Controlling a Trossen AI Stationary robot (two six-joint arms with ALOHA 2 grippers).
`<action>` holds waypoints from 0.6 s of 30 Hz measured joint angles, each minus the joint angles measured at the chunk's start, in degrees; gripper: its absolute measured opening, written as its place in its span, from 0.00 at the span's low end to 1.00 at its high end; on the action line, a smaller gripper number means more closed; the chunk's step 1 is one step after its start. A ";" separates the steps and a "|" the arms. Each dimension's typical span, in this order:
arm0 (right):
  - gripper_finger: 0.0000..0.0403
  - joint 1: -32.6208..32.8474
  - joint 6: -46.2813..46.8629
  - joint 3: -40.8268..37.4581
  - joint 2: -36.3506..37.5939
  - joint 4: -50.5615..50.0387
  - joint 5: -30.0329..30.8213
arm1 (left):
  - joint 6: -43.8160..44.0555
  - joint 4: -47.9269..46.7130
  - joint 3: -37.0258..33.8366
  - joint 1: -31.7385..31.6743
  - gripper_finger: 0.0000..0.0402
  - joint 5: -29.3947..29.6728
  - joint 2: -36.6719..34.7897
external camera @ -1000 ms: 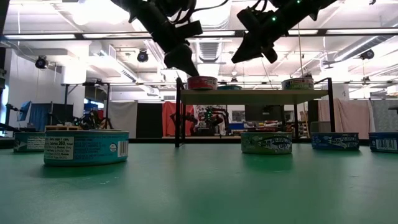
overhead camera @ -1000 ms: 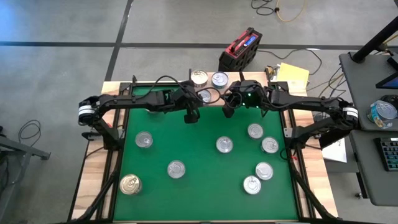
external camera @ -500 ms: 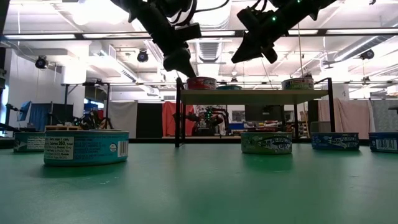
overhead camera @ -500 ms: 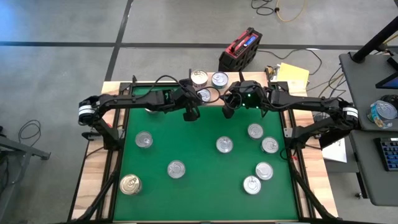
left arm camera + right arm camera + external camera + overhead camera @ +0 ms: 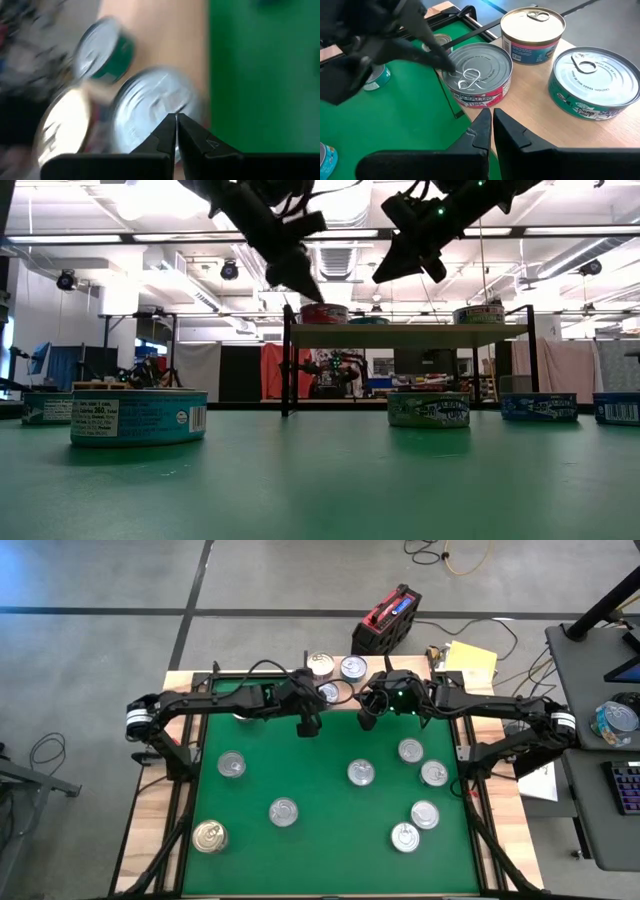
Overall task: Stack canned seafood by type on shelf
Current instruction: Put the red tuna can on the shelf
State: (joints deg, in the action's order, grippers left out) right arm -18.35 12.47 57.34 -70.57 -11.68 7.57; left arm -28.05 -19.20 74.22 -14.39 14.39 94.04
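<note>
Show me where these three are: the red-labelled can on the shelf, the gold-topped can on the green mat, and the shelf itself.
red-labelled can [image 5: 479, 75]: right wrist view, middle of its silver lid.
gold-topped can [image 5: 209, 835]: high view, centre of its lid.
shelf [image 5: 530, 120]: right wrist view, bare wood between the cans.

Two black jointed arms [image 5: 215, 703], silver wrist collars, black cables, green LED

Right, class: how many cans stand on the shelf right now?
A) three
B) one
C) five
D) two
C: the right wrist view shows three cans on the shelf: a red-labelled can, a pink-labelled can and a teal-labelled can; more stand at the shelf's right end.
</note>
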 joint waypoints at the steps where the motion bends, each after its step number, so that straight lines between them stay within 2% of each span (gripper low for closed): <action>1: 0.02 0.00 0.00 -0.02 0.00 0.00 0.00 | 0.00 0.67 0.00 0.00 0.00 -3.76 0.00; 2: 0.02 0.00 0.00 -0.02 0.00 -0.02 0.00 | -0.19 1.39 0.01 -0.07 0.00 -7.83 -0.02; 4: 0.02 0.00 0.00 -0.02 0.00 -0.01 0.00 | -0.40 2.42 0.01 -0.04 0.00 -10.79 -0.02; 10: 0.02 0.00 0.00 -0.02 0.00 -0.02 0.00 | -0.39 3.36 0.02 -0.17 0.00 -6.33 -0.02; 18: 0.02 0.09 0.00 -0.05 0.00 -0.02 0.00 | -0.39 3.03 0.02 -0.13 0.00 -6.29 -0.02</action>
State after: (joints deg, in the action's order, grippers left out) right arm -18.26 12.47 57.30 -70.57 -11.70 7.57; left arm -28.45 -16.17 74.24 -14.52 8.10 94.02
